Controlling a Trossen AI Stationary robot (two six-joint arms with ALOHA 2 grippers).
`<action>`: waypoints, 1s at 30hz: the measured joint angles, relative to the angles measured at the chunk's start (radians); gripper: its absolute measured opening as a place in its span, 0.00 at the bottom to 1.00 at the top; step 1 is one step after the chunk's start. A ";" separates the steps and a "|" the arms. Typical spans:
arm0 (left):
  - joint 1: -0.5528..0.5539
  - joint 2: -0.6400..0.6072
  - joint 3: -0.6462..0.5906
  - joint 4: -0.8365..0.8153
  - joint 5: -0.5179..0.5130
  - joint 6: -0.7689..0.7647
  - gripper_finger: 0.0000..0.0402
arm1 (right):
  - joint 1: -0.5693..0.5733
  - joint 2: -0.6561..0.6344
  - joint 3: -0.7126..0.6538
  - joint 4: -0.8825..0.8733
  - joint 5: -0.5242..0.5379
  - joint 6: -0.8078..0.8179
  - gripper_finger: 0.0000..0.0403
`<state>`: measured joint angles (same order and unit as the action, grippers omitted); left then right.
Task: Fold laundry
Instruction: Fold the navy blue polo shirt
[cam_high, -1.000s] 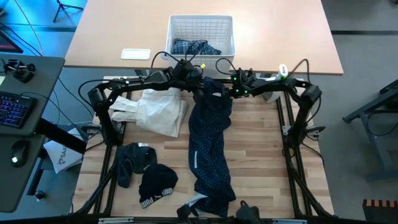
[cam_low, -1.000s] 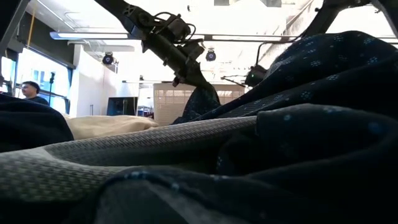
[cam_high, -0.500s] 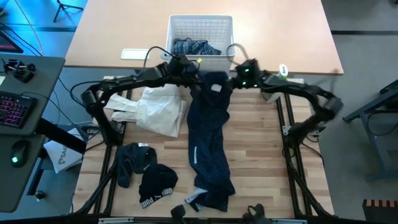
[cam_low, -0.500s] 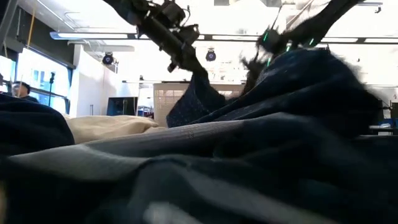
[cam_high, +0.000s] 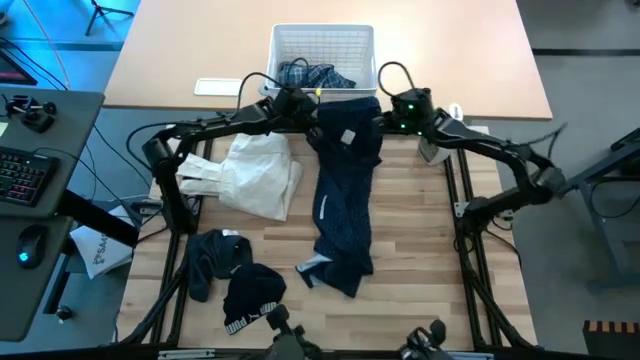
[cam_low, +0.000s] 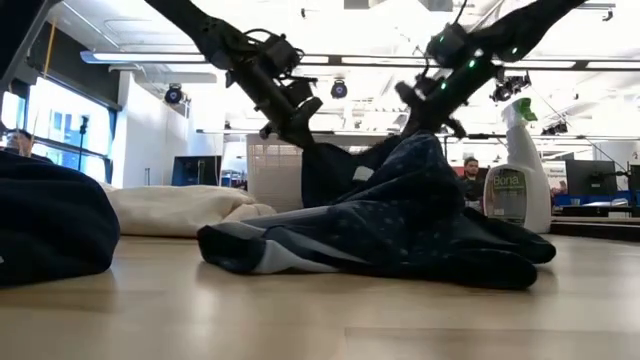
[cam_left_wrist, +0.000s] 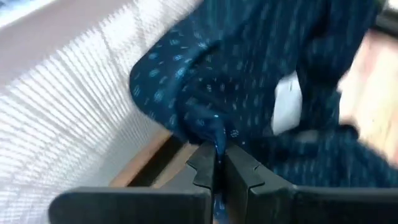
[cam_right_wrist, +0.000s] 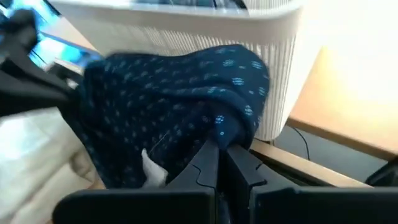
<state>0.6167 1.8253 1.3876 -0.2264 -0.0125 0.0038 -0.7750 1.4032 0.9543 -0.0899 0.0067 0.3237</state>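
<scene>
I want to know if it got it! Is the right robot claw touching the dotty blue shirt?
Touching. The right wrist view shows the right gripper shut on a fold of the navy dotted shirt.

My light wooden slatted table (cam_high: 420, 240) carries a dotted navy shirt (cam_high: 345, 215), a cream cloth (cam_high: 255, 178) and dark garments (cam_high: 235, 275).

plaid shirt (cam_high: 316, 76) half hidden in basket (cam_high: 322, 42)

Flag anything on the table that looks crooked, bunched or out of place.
The navy shirt, pinched at its top corners by the left gripper and right gripper near the basket, lies bunched: its lower end is folded over, showing pale lining. The cream garment and dark pieces lie crumpled.
</scene>
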 joint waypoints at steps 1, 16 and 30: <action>0.007 0.001 0.001 0.015 0.000 -0.017 0.01 | 0.000 0.021 0.000 0.010 -0.001 0.000 0.01; 0.024 -0.038 0.002 0.076 -0.182 -0.059 0.06 | -0.023 0.101 0.039 0.103 -0.026 -0.018 0.03; 0.113 -0.113 0.002 -0.339 -0.022 -0.178 0.37 | -0.002 0.026 0.133 -0.235 -0.177 0.007 0.45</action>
<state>0.7297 1.7123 1.3899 -0.5659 -0.0345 -0.1743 -0.7768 1.4290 1.0874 -0.3245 -0.1705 0.3311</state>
